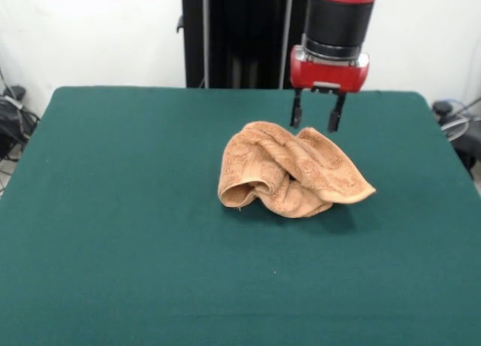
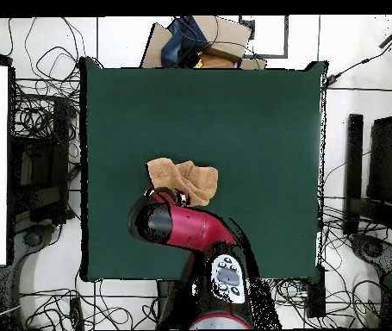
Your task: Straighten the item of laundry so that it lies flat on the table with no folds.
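No text, label, brand, number or sign can be read in either view. A small light panel is seen on the arm point(image 2: 227, 277) in the overhead view, but nothing on it can be made out.

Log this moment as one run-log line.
towel: crumpled, folded over itself | table: towel near centre | gripper: open, empty, above towel's far edge | flattening: not done

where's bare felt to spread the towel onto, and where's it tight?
Front view: bare table left of the crumpled towel, a wide strip between it and the near edge, and a narrower patch to its right. Tight only behind the towel, where the open gripper hangs above its far edge.
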Tool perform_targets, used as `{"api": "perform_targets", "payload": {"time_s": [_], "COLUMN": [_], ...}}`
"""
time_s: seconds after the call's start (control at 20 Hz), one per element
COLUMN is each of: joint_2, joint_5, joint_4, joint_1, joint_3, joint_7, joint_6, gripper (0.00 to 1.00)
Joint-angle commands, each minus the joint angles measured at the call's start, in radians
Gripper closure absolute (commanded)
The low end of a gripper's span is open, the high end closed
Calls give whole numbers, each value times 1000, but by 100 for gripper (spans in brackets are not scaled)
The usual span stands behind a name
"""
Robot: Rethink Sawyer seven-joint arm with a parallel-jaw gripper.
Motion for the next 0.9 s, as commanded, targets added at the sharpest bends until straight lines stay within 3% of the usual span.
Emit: {"api": "perform_targets", "payload": {"time_s": [0.05,0.4,0.9], "joint_2": [-10,48,55], "joint_5": [64,46,31], "joint_4": [-14,-30,-42], "joint_1": [9,-46,-79], "joint_3": [-16,19,24], "joint_7": [237,193,174], "joint_6": [90,23,24], "gripper": [0,0,0]}}
